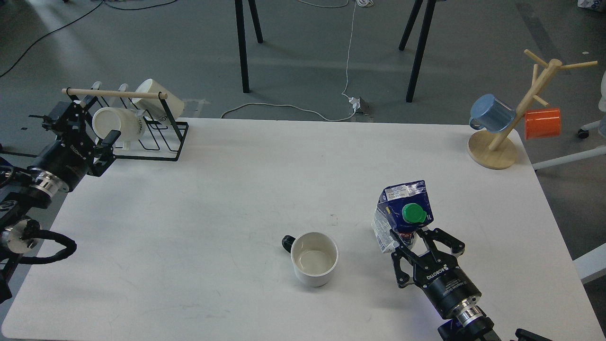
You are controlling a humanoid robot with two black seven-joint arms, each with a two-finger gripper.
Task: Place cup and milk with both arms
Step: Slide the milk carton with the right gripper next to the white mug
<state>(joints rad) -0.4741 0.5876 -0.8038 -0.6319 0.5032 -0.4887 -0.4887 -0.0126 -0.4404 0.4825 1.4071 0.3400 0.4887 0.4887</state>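
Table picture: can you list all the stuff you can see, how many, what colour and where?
cup: 1, cream-white with black handle, upright, front middle of table
milk carton: 1, dark blue and white with green cap, front right, right of the cup
white mugs: 2, on the black wire rack, back left corner
wire rack: 1, black with a wooden bar, back left corner
mug tree: 1, light wood, back right corner
blue mug: 1, hanging on the tree
orange mug: 1, hanging on the tree
table: 1, white
left gripper: 1, black, open, by the rack
right gripper: 1, black, around the base of the carton
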